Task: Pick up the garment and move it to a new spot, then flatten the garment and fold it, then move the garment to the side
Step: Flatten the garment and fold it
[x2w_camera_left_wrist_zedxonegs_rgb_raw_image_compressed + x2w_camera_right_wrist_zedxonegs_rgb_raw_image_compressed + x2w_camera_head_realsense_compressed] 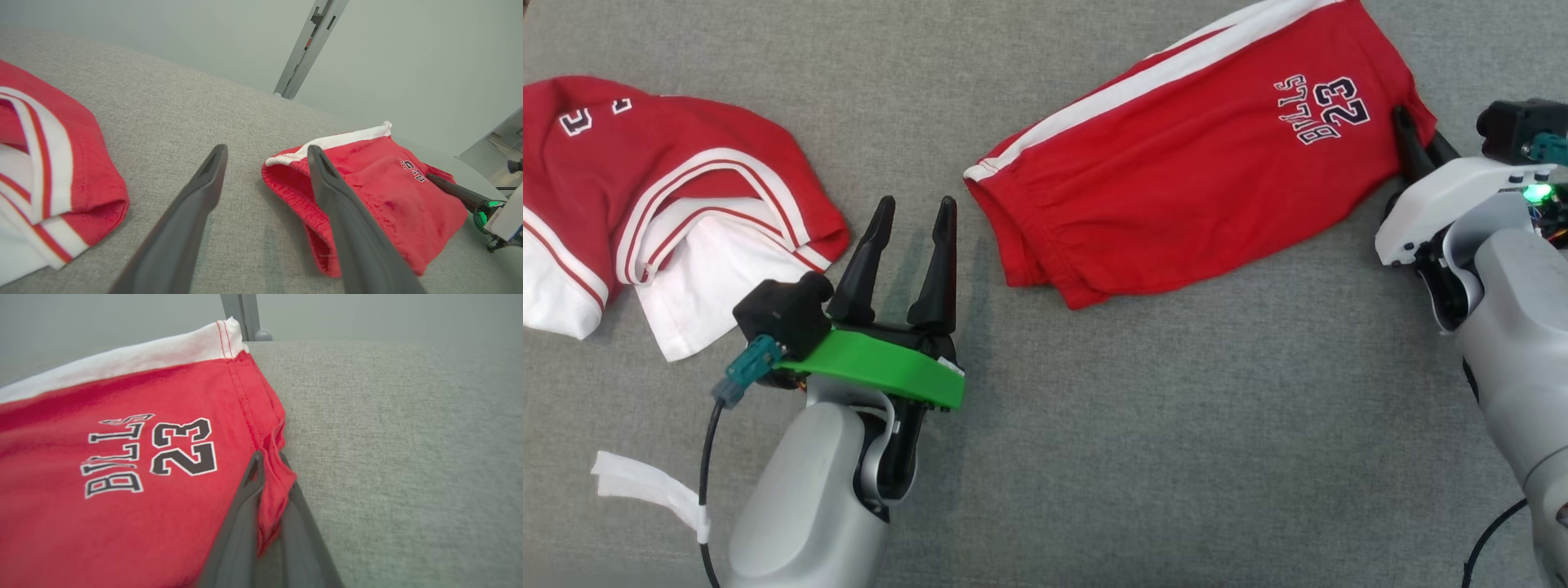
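Pinching the hem corner of the shorts (1192, 155), the right gripper (1417, 135) is clenched on a bunched fold of red cloth. The shorts lie flat, seemingly doubled over, on the grey worktop (1094, 408), waistband toward the left gripper (916, 208), whose fingers stand spread and empty just beside it. The cloth looks light, soft and limp, so lifting by one corner would likely let it sag open. The thick gathered waistband looks like the surer second hold. A jersey (645, 188) lies well apart.
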